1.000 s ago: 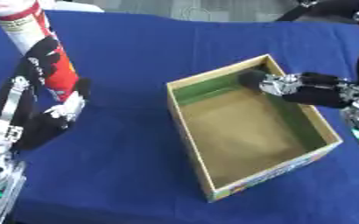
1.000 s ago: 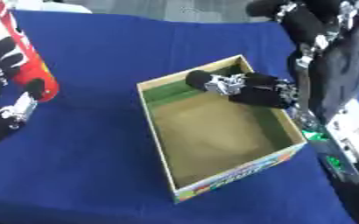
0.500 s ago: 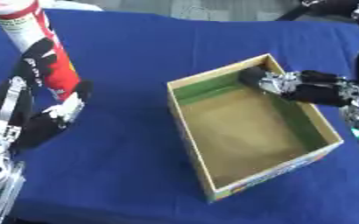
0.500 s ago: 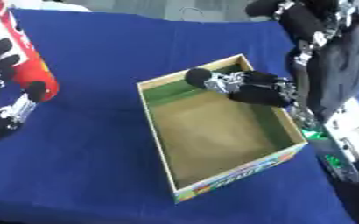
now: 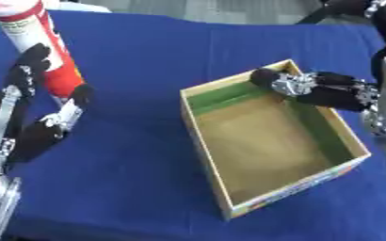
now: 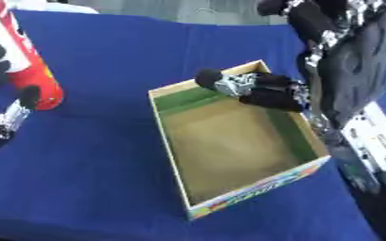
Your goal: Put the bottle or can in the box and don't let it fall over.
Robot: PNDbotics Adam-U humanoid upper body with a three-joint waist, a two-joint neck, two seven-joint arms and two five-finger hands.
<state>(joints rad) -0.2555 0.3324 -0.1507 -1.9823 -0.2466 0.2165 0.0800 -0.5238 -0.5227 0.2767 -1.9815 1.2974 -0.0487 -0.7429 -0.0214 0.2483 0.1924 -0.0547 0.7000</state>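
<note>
- Landmark: open cardboard box (image 5: 229,188), green on the inside walls, sitting on the blue-covered worktop (image 5: 147,70). Nothing visible inside it but the bare floor.
- Red and white can (image 5: 36,44) is well to the box's left, at the far-left part of the worktop, tilted slightly with its top leaning away from the box.
- Can is white at the top with a red band, red lower body with dark lettering that I can't read.
- Left hand (image 5: 40,103) is open in front of the can: fingers run up the side away from the box, thumb only overlaps the lower red part in view on the box-facing side. So the hand is not closed on the can.
- The can's base touches the worktop; the hand partly covers it.
- Left forearm comes up from the lower-left corner, black links with silver joints, angled steeply toward the can.
- Right hand (image 6: 250,89) is at the box's far-right corner, held in the air well above the rim there, fingertips pointing toward the box's left.
- Right hand fingers are in the air above the box; silver knuckle parts show between the black segments. The hand is mostly closed, above the rim at that corner.
- Right arm comes in from the upper right, the bulky black forearm hanging just beside the box's right wall in the right eye view.
</note>
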